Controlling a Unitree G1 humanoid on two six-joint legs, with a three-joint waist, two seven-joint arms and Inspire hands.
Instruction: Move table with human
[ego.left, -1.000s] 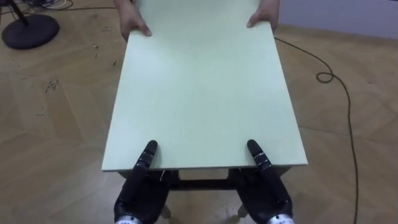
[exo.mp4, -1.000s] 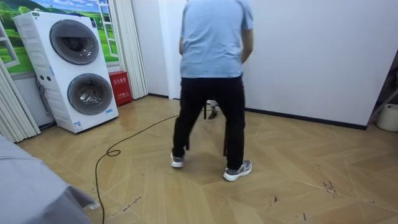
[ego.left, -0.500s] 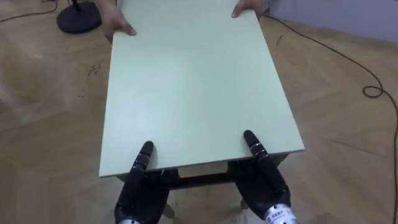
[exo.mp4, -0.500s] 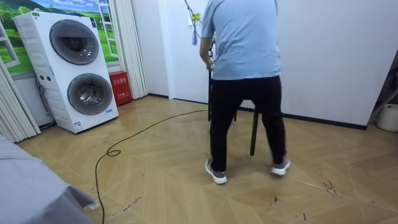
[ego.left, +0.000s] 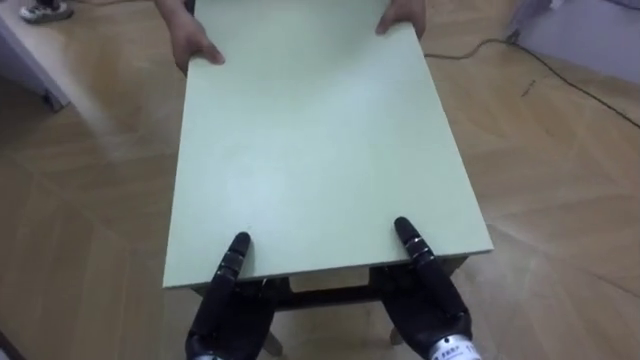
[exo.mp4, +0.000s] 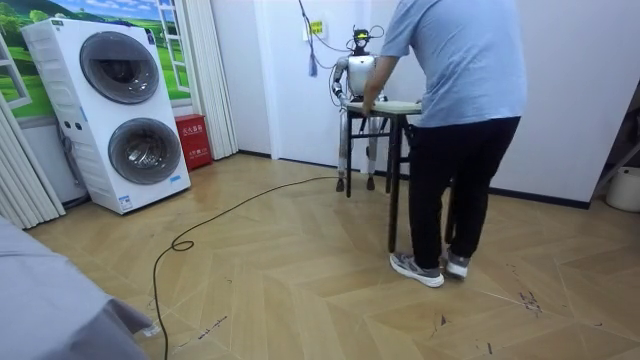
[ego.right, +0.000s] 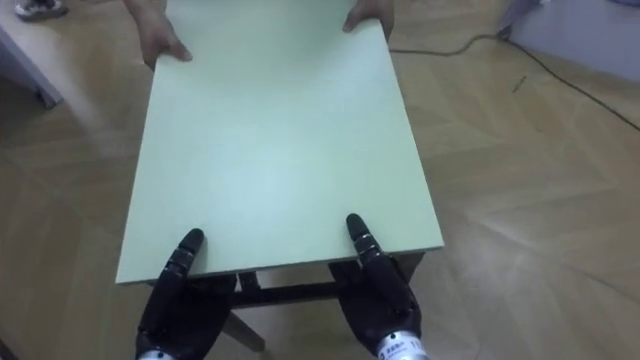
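While at table (ego.left: 320, 150) edge, hands (ego.left: 232, 305) (ego.left: 426, 298) (both)

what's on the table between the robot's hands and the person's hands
Nothing: in the left eye view the tabletop is bare between left hand, right hand and the person's hands.

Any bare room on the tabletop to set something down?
The whole middle of the table top is bare, bordered by the person's hands at the far corners and the left robot hand and right robot hand at the near edge. It is crowded only at those four spots.
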